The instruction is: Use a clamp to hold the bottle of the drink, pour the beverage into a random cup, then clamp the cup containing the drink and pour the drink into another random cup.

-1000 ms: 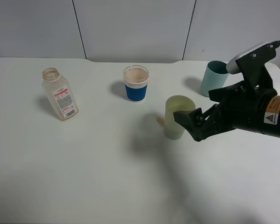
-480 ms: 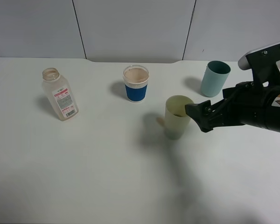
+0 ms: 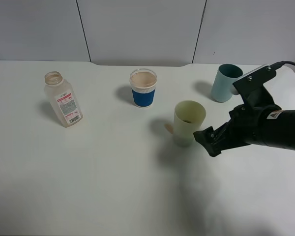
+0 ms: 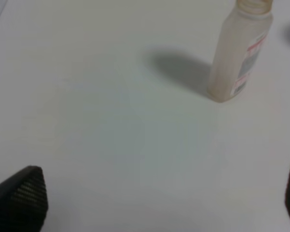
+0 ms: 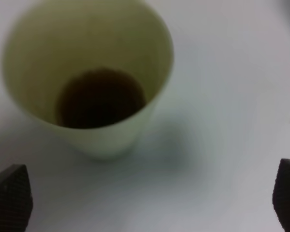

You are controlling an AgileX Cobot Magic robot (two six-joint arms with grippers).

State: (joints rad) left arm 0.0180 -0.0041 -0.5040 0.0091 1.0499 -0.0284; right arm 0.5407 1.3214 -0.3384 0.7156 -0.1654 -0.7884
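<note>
- The left gripper (image 4: 157, 195) hangs over bare white surface (image 3: 98, 187) with its jaws spread wide and nothing between them. It is out of the high view.
- The right gripper (image 3: 210, 142) is also spread wide and empty. It sits low, just beside the yellow-green cup (image 3: 189, 123) on that cup's right, not touching it.
- The yellow-green cup stands upright near the middle of the surface. A little dark brown beverage (image 5: 99, 99) lies in its bottom.
- The bottle (image 3: 63, 101) stands upright and uncapped, well to the left. It looks empty, and its label faces front.
- The blue-sleeved cup (image 3: 143, 88) stands upright behind the yellow-green cup and to its left. Its inside shows tan.
- The teal tumbler (image 3: 225, 82) stands upright, farthest back on the right.
</note>
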